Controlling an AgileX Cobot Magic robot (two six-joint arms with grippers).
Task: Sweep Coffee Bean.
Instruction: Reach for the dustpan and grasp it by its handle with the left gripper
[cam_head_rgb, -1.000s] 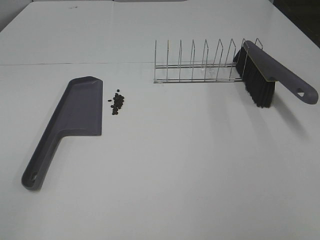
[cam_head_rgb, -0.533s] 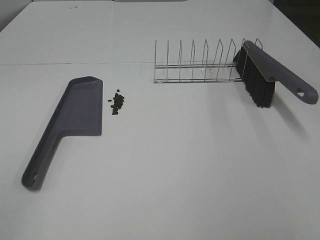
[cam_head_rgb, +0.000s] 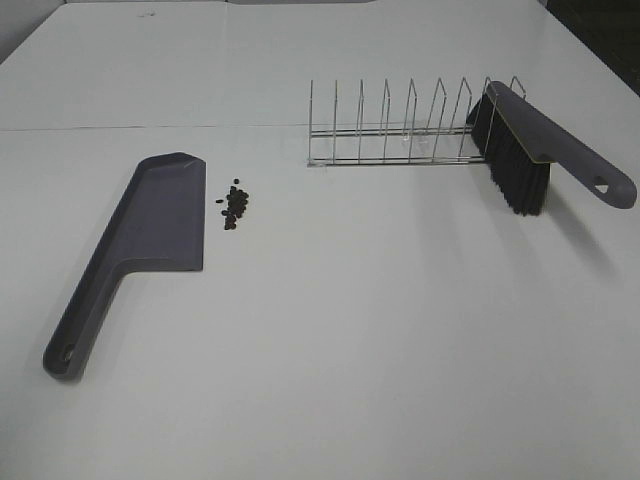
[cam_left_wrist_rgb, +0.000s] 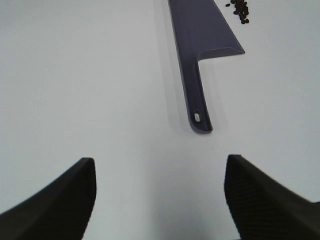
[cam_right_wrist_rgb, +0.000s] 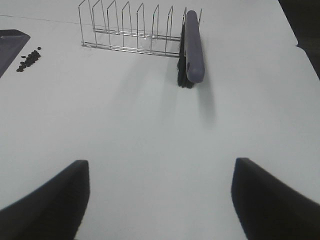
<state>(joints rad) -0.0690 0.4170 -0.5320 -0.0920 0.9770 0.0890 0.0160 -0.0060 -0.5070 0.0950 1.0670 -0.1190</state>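
A small scatter of dark coffee beans (cam_head_rgb: 235, 206) lies on the white table just right of the grey dustpan (cam_head_rgb: 150, 230); the beans also show in the left wrist view (cam_left_wrist_rgb: 240, 9) and the right wrist view (cam_right_wrist_rgb: 29, 59). The dustpan lies flat, handle toward the near left (cam_left_wrist_rgb: 200, 75). A grey brush with black bristles (cam_head_rgb: 525, 150) rests in the right end of a wire rack (cam_head_rgb: 395, 130), also shown in the right wrist view (cam_right_wrist_rgb: 191, 47). My left gripper (cam_left_wrist_rgb: 160, 195) is open, short of the dustpan handle. My right gripper (cam_right_wrist_rgb: 160, 197) is open, well short of the brush. Neither arm shows in the high view.
The wire rack (cam_right_wrist_rgb: 130, 30) has several upright dividers and stands at the back right of the table. A seam line crosses the table (cam_head_rgb: 150, 127) behind the dustpan. The table's dark right edge (cam_right_wrist_rgb: 305, 35) is near the brush.
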